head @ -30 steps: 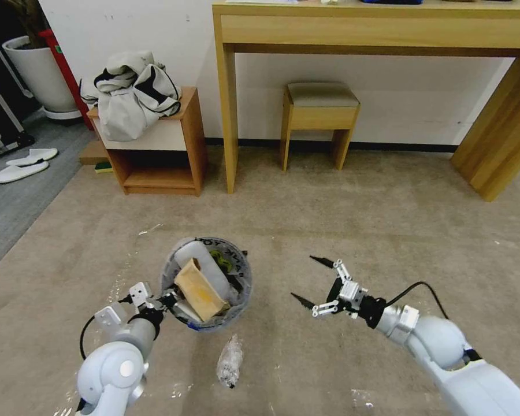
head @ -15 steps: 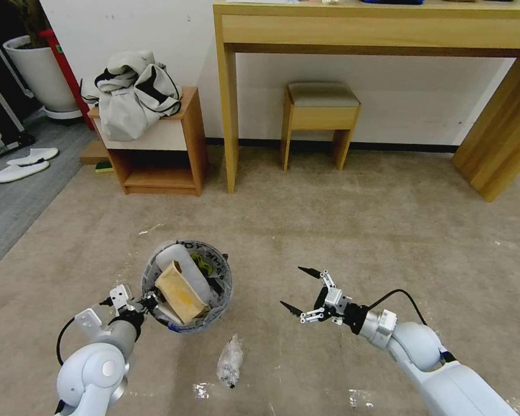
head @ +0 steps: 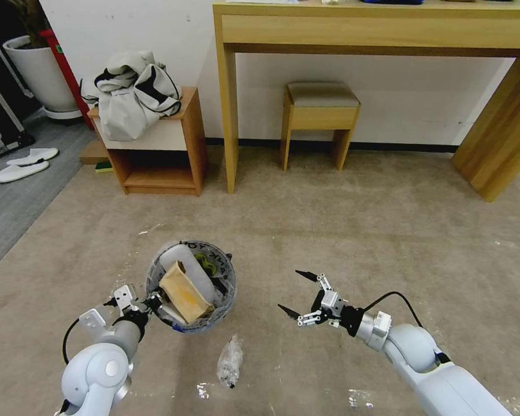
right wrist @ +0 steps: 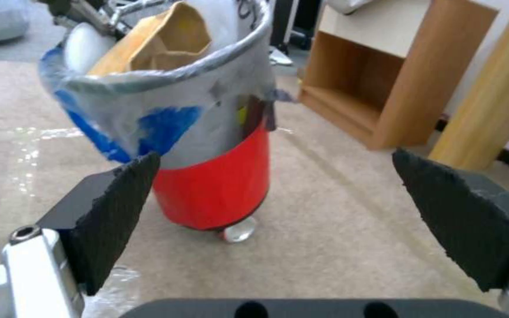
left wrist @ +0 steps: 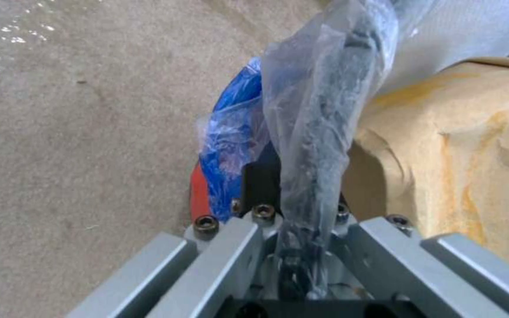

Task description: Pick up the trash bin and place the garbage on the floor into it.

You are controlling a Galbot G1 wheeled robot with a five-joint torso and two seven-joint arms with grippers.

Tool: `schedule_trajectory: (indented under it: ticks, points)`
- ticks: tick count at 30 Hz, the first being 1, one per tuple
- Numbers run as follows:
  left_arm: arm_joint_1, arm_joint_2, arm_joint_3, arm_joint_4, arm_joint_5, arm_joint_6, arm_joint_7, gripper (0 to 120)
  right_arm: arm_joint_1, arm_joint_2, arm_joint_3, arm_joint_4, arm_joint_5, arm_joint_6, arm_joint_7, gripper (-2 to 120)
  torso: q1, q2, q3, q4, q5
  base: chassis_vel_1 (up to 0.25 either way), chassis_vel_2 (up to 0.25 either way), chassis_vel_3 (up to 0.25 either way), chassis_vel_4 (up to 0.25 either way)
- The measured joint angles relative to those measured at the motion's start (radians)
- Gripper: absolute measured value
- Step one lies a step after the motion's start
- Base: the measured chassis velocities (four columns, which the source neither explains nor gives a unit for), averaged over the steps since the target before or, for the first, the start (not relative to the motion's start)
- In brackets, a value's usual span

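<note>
The trash bin [head: 192, 316], red with a blue band and a clear lettered bag liner, hangs tilted from my left gripper [head: 151, 301], which is shut on its near rim [left wrist: 301, 145]. In it lie a brown cardboard scrap [head: 182, 292] and a white slipper [head: 186, 263]. My right gripper [head: 297, 293] is open to the bin's right, above the floor [head: 341, 231]. In the right wrist view it [right wrist: 275, 157] faces the bin's red side [right wrist: 213, 185]. A clear plastic wad [head: 229, 361] lies on the carpet in front of the bin. A small shiny round piece [right wrist: 238, 230] shows at the bin's base.
A low wooden cabinet [head: 162, 167] with a grey bag [head: 133, 98] stands at the back left. A stool [head: 320, 121] sits under a wooden desk [head: 375, 32]. A white planter pot [head: 37, 72] and a pair of white slippers [head: 23, 164] are at the far left.
The left arm carried the bin a little to the left and nearer me. The right gripper moved down and leftward, still open. The plastic wad stayed put.
</note>
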Motion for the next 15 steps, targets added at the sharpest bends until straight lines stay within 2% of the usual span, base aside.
schedule_trajectory:
  ticks: [9, 15]
  points:
    - [0.000, 0.009, -0.014, 0.000, 0.005, -0.003, 0.002, 0, -0.011, 0.024, -0.042, -0.022, 0.011, -0.020, 0.002, 100, 0.000, 0.000, 0.000, 0.0002, 0.0000, 0.017, 0.023, 0.024, 0.025]
    - [-0.008, 0.012, -0.015, 0.002, 0.013, -0.006, -0.005, 0, -0.020, 0.025, -0.073, -0.029, 0.081, -0.059, 0.026, 100, 0.000, 0.000, 0.000, 0.0008, 0.0000, 0.064, 0.060, 0.064, 0.058]
